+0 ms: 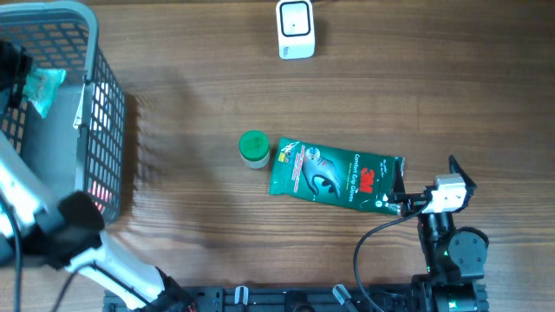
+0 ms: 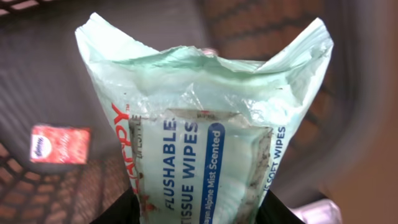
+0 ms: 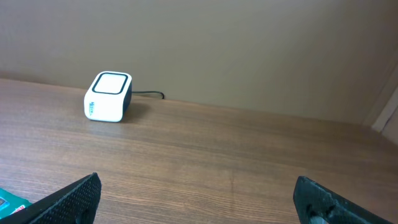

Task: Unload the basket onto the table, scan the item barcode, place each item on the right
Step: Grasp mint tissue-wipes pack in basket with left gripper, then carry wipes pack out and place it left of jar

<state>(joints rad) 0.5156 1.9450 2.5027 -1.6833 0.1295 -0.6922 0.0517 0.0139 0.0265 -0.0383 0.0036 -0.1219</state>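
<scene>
L arm jaws clamped — R arm jaws wide

Shop checkout setup: barcode scanner, shopping basket, glove pack on wooden table.

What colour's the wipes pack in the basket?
The pack is pale mint green, blue label band; best in left wrist view.

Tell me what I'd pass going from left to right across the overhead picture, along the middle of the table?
Grey wire basket → green-lidded jar → green 3M pack → right robot arm.
</scene>
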